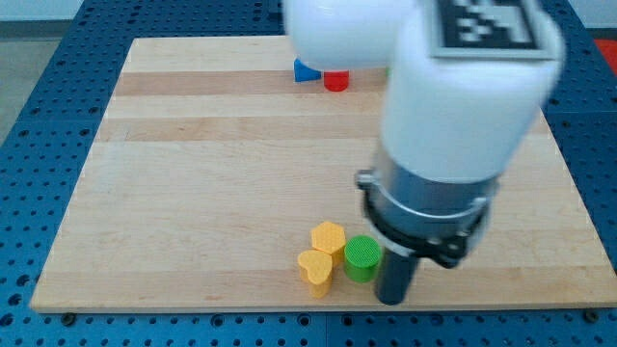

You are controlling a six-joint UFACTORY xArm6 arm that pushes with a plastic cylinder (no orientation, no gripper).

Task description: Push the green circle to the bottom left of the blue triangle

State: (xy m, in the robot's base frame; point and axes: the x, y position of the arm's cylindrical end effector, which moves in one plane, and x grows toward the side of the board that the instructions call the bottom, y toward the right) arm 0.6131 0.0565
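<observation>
The green circle (362,257) sits near the view's bottom edge of the wooden board (193,193). My tip (391,299) is just to the right of it and a little lower, close to or touching its side. The blue triangle (306,70) lies far off at the view's top, partly hidden by the arm's white body (463,87). A yellow hexagon (329,237) touches the green circle's left side, and a yellow heart (315,270) lies below the hexagon.
A red cylinder (335,80) stands just right of the blue triangle at the view's top. A blue perforated table (39,116) surrounds the board. The arm's body hides much of the board's right half.
</observation>
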